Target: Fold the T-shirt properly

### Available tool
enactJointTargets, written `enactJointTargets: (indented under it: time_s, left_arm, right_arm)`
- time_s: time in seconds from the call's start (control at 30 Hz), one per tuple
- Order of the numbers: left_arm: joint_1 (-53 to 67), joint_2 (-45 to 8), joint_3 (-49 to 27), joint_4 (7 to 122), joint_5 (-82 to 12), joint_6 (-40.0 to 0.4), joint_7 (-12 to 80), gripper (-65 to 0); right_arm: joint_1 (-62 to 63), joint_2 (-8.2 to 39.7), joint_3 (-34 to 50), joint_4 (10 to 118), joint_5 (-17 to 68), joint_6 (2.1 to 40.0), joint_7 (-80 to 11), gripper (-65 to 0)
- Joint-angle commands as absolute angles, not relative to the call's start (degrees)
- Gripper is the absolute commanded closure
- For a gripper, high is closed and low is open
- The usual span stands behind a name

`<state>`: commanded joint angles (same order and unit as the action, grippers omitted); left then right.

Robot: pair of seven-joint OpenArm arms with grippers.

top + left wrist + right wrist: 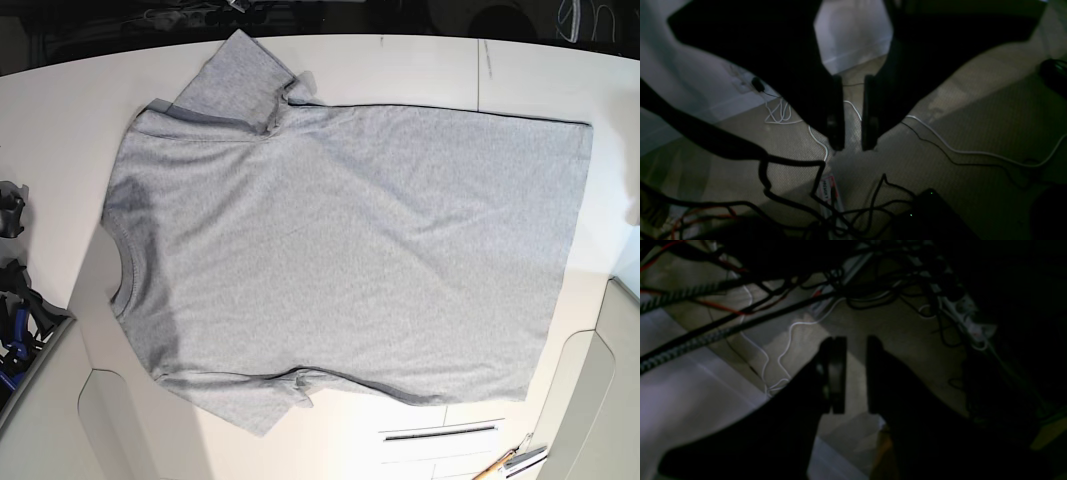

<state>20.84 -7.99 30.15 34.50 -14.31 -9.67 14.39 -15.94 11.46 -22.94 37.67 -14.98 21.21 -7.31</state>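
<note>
1. Grey heather T-shirt (340, 260): spread flat on the white table (420, 65) in the base view; collar toward that view's left, hem toward its right; plain side up, no lettering showing; both sleeves partly turned in on themselves, probably needing smoothing before any fold.
2. Left gripper (853, 146): seen only by its own wrist camera; jaws a narrow gap apart, nothing between them; hangs over carpeted floor (973, 110) with loose cables (973, 152), well away from the cloth, judged a parked pose.
3. Right gripper (856, 373): likewise slightly parted and empty; below it floor, wiring and a power strip (968, 323).
4. Task status: no fold made; neither arm appears over the table; shirt lies ready for a first fold.
</note>
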Motion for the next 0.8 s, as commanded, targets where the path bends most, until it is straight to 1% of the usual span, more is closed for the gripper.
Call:
enactJointTargets:
  time_s: [0.13,0.23,0.33,0.4,0.53,0.6,0.7,0.8]
  left_arm:
    - [23.86,-8.67,26.83,39.16,-14.31,-9.89,14.87,-12.3]
    - [27.07,-8.75,21.28,43.13,-14.28,-13.41,15.03,-12.3]
    - [30.20,-8.75,15.35,46.76,-14.26,-17.37,15.35,-12.3]
    - [31.94,-8.75,12.10,48.99,-14.31,-18.63,15.73,-12.3]
    - [35.05,-8.75,7.60,53.19,-14.35,-19.11,16.58,-12.3]
    - [36.16,-8.75,6.72,55.09,-14.46,-19.11,18.15,-12.3]
    - [38.52,-8.75,6.09,58.30,-17.15,-19.11,18.72,-12.3]
    - [41.67,-8.78,5.91,62.54,-17.19,-19.11,18.74,-12.3]
  right_arm:
    - [-16.10,11.49,-22.94,37.67,-14.52,21.23,-7.31,-9.8]
    - [-16.58,11.75,-22.94,37.67,-11.22,21.23,-7.31,-9.8]
    - [-17.08,12.45,-22.94,38.50,-10.46,21.26,-7.31,-9.8]
    - [-18.04,13.06,-22.94,39.48,-10.04,21.26,-7.31,-9.8]
    - [-21.58,15.05,-22.94,44.51,-6.66,21.80,-7.31,-9.8]
    - [-23.68,15.79,-22.94,47.77,-5.32,23.42,-7.31,-9.8]
    - [-26.98,17.02,-22.70,52.77,-3.07,24.49,-7.31,-9.8]
    - [-31.07,18.94,-21.61,58.46,-1.34,25.36,-7.33,-9.8]
